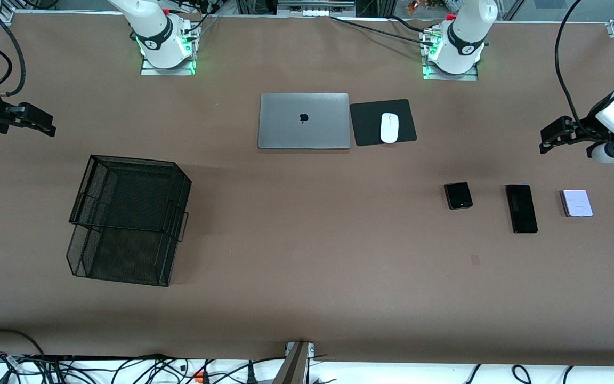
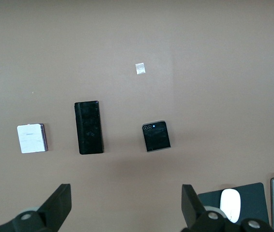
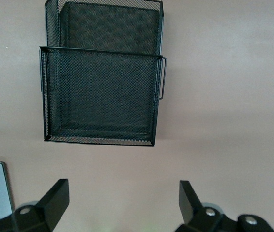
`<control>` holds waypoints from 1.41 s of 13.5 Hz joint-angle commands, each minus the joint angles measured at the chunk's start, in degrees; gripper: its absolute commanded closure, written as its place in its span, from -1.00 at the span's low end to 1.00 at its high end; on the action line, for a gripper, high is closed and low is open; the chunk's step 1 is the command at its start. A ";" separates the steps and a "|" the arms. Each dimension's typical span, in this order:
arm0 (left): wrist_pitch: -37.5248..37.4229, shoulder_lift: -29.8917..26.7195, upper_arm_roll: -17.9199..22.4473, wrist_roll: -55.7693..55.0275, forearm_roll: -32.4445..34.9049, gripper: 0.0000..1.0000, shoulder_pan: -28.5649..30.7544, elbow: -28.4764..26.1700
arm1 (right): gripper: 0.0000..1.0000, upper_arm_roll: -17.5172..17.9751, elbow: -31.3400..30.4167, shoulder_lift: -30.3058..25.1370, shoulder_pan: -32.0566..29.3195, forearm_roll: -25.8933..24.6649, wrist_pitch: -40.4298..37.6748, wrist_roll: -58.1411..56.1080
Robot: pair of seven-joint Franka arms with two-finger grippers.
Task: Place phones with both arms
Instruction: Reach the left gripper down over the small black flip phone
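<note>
Three phones [image 1: 521, 208], one laptop [image 1: 304, 120], one mouse [image 1: 389, 128], one mesh tray [image 1: 128, 218], two arms [image 1: 155, 32].

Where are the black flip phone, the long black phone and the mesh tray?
black flip phone [image 1: 458, 196], front view, middle of its cover.
long black phone [image 1: 521, 208], front view, middle of its face.
mesh tray [image 1: 129, 194], front view, upper tier's floor.

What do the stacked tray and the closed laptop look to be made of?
Stacked tray: black wire mesh, likely coated metal; the table shows through its fine grid. Laptop: probably matte grey aluminium, judging by its smooth, evenly lit lid with a dark logo.
</note>
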 commanded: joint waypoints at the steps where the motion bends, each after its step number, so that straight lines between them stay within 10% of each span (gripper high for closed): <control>1: -1.45 1.35 0.37 -0.06 -0.14 -1.00 -0.24 2.57 | -1.00 0.68 0.12 -0.22 -0.45 0.09 -0.51 0.70; 15: -6.46 8.54 0.37 -0.06 -2.77 -1.00 -0.24 0.83 | -1.00 0.86 0.03 -0.13 -0.27 0.09 -0.34 0.70; 19: 3.77 16.63 0.19 -1.72 -3.04 -1.00 -0.86 -2.23 | -1.00 0.86 0.03 -0.13 -0.19 0.09 -0.42 0.70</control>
